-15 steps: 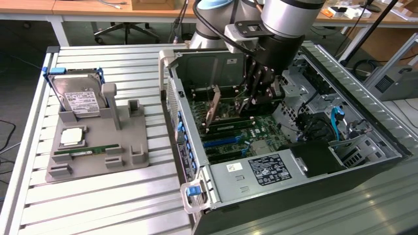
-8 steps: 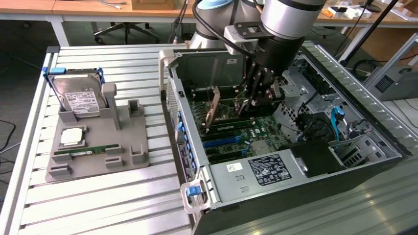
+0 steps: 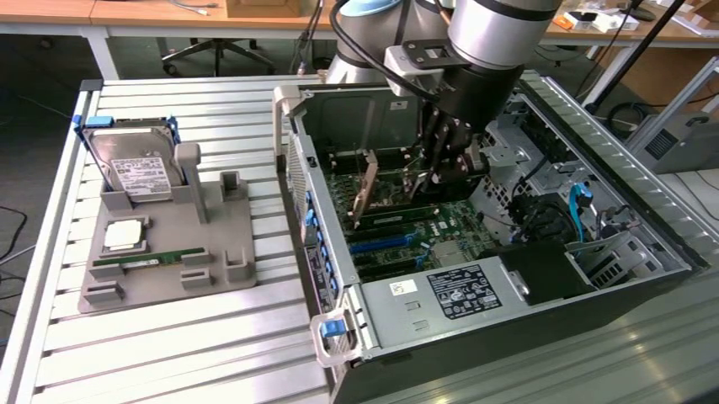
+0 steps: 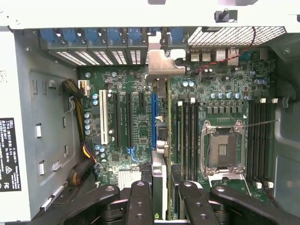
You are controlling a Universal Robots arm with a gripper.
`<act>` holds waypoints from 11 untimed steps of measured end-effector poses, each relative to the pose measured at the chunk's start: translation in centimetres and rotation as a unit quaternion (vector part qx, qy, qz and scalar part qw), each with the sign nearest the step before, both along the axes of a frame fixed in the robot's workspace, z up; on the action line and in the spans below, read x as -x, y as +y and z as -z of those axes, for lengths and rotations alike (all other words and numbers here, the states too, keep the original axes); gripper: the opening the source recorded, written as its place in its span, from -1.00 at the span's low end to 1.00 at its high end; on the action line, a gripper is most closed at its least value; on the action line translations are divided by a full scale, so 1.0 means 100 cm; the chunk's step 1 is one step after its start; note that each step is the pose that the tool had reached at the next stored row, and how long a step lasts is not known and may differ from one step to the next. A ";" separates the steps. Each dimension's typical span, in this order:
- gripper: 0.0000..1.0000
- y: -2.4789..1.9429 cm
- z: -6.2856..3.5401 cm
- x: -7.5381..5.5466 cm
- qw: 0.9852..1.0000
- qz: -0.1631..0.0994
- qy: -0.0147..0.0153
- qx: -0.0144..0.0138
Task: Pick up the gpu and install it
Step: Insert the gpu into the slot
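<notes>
Brown-edged and thin, the gpu [image 4: 161, 140] stands on edge on the motherboard [image 4: 136, 117], clamped between the gripper [image 4: 161, 197] fingers, its long axis running along the blue slot [image 4: 153, 117]. Its silver bracket [image 4: 165, 63] points at the case's rear wall [image 4: 93, 37], not touching the slot covers.

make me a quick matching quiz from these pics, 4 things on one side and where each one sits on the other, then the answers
Things:
1. gpu
2. hard drive
3. RAM stick
4. gripper

Places:
A. lying flat at the grey holder's front
B. standing on edge inside the computer case
C. upright at the holder's back
D. reaching down over the motherboard

Pairs: 1-B, 2-C, 3-A, 4-D
</notes>
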State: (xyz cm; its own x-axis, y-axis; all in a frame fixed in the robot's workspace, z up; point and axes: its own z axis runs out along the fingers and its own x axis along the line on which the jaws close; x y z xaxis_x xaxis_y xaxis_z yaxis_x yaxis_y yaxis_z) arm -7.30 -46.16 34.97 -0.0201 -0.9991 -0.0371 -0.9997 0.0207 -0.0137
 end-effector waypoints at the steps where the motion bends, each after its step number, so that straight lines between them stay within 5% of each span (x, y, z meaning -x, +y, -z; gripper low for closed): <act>1: -0.47 -0.0002 0.0001 0.000 1.000 0.000 0.000 0.000; 11: -0.47 -0.0027 0.0009 0.002 1.000 0.000 0.000 0.000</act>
